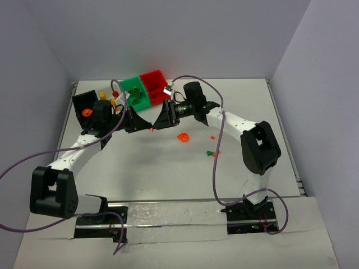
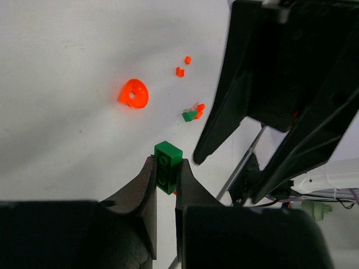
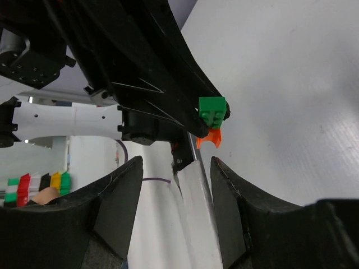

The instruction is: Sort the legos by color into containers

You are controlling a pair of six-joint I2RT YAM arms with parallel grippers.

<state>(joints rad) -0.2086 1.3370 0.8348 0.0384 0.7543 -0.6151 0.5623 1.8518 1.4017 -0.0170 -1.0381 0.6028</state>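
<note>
Left gripper [image 2: 166, 168] pinches a green brick [image 2: 168, 154] between its fingertips, with an orange piece [image 3: 210, 138] clinging beneath. Right gripper [image 3: 176, 163], jaws spread, faces it tip to tip (probably to pull the orange piece off, since mixed colours cannot share a bin). Green bin [image 1: 130, 84] stands just behind the two grippers.

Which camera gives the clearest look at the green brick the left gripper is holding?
The left wrist view: the green brick sits close up, pinched in the left gripper. The right wrist view shows it smaller, an orange piece just below. From the top view it cannot be made out.
</note>
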